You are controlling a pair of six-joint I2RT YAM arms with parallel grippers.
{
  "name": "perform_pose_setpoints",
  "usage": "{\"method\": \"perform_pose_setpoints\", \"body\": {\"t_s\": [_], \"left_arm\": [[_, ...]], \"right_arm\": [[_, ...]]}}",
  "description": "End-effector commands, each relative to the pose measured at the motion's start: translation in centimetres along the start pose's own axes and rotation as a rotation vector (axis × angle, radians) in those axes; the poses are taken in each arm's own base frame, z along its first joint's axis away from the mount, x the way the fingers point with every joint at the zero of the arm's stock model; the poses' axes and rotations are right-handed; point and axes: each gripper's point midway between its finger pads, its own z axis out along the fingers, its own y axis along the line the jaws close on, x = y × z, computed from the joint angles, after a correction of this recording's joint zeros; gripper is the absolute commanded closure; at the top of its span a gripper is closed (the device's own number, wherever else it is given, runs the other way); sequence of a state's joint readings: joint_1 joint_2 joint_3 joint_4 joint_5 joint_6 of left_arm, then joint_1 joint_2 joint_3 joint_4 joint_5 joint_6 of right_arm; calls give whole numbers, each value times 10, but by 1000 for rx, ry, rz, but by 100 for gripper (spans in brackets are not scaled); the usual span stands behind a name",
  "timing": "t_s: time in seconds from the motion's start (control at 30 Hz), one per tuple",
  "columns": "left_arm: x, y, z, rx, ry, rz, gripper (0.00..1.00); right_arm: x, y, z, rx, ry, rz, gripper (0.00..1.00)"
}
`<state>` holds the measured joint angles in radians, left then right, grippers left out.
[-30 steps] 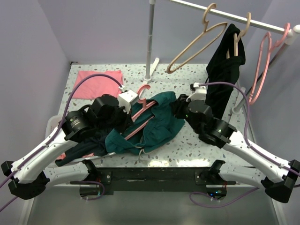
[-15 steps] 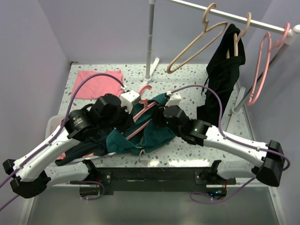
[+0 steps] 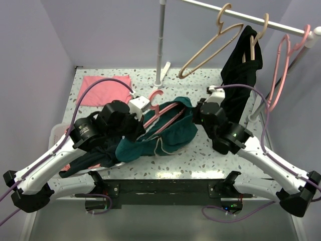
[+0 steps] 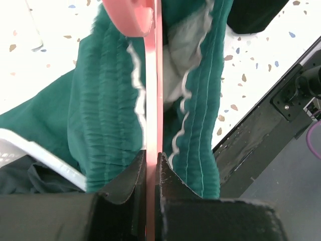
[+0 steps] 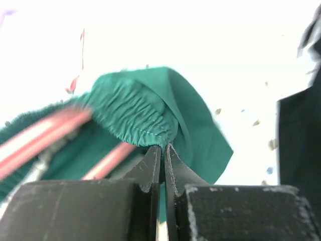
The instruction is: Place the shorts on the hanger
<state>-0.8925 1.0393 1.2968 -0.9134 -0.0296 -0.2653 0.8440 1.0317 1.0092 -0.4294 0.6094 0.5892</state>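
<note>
The speckled table (image 3: 215,156) carries everything, and a black garment (image 3: 239,75) hangs from the rail just behind my right arm. It hangs close enough that a wide swing of that wrist could, I judge, brush it.

The shorts (image 3: 173,134) lie bunched across the middle of the table between my two arms. The hanger (image 3: 161,111) appears to be threaded into their waist opening, with its hook poking out toward the far side.

My left gripper (image 4: 152,159) is clamped on one thin bar of the hanger, its jaws tight on the pink plastic with teal fabric on either side. My right gripper (image 5: 161,150) is pinched together on a fold of the elastic waistband at the right end of the shorts, holding it arched above the hanger's bars.

The weak spots are the two grips.
- **Right grip:** I hold the waistband by the fingertips alone, on a narrow fold. If I stretch the elastic to clear the hanger's shoulder, the fold may slide out and the band could snap back short of it.
- **Left grip:** I hold a slender frame by a single bar. A sideways tug from the fabric could twist the hanger in my jaws or flex it, and the band might then catch on the hanger's end rather than pass over.
- **Loose cord:** The pale drawstring (image 3: 159,146) trails loose on the near side and could snag.
</note>
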Motion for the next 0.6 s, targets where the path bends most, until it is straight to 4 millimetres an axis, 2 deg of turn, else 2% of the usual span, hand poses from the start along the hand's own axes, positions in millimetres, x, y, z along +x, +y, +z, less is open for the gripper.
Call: {"method": "perform_pose_setpoints", "body": {"t_s": [0.0,0.13,0.23,0.4,0.47,0.53,0.57], "left_arm": [[-15,-15,2,78,-69,27,100],[-19,-18,13,87,-92,28,100],[-24,-18,18,87,-119,22,100],[-21,-16,30,70,-115,20,100],[-22,-15,31,71,-124,17,100],[-28,-13,28,54,-153,17,100],[-30,-12,27,53,-159,18,100]], "right_arm": [[-30,-7,-5,10,-27,-40,100],[-15,19,-1,-124,37,-46,100],[-13,19,-3,-132,47,-55,100],[-40,28,-26,-221,-18,-42,100],[-41,32,-32,-252,-8,-49,100],[-36,27,-32,-229,22,-75,94],[-36,25,-33,-219,26,-85,81]]}}
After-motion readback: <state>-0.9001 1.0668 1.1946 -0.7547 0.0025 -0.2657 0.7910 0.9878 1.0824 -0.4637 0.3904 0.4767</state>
